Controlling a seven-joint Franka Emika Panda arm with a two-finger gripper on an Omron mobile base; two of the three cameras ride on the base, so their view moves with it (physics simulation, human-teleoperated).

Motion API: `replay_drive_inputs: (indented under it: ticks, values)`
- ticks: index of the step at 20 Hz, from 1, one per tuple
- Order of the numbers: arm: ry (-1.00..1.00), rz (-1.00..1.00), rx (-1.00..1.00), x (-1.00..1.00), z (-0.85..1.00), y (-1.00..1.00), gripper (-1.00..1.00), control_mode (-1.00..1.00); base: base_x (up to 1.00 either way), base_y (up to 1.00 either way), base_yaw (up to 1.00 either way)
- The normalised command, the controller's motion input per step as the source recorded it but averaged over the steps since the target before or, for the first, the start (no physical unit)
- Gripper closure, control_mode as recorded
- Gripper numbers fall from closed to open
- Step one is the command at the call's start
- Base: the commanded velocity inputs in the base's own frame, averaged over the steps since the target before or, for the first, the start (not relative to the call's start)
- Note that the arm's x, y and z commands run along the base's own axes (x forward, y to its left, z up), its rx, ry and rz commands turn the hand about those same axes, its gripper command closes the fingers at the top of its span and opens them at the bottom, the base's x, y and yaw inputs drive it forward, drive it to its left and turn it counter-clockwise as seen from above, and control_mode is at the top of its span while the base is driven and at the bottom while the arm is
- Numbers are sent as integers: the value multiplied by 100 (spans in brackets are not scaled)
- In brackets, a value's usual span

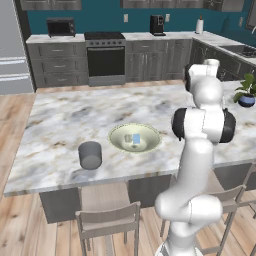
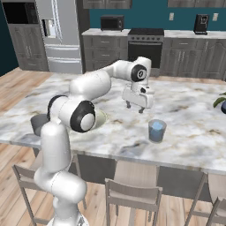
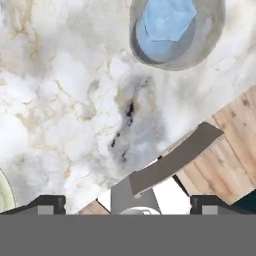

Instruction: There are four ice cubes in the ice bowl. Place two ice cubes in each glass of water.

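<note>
Blocking part of the ice bowl (image 2: pixel 101 118), the arm (image 2: pixel 84 99) overlaps it.

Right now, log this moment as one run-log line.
gripper: open, empty, above counter | right glass: ice inside | left glass: on counter | ice bowl: cube inside

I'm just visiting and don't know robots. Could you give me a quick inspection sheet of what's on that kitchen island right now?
Surface: marble island counter, stools tucked below.
Job's things: ice bowl near the middle, with pale-blue ice cubes left inside; count unclear. One glass stands left of the bowl, contents not visible. Other glass to its right holds blue ice.
Clutter: blue plant pot at the far right.
Grippers: gripper open, empty, above the counter between the bowl and the right glass.
Cables: nothing seen.
Surroundings: stove, microwave, coffee maker, fridge.
</note>
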Motion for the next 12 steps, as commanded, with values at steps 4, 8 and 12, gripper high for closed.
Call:
replay_drive_inputs:
  ticks: [4, 8, 12]
  values:
    - [2, 22, -3, -4, 10, 100, -100, -100, 0, 0, 0]
    - [8, 22, 0, 11, 0, 100, -100, -100, 0, 0, 0]
    - [9, 19, 0, 32, 1, 100, -100, -100, 0, 0, 0]
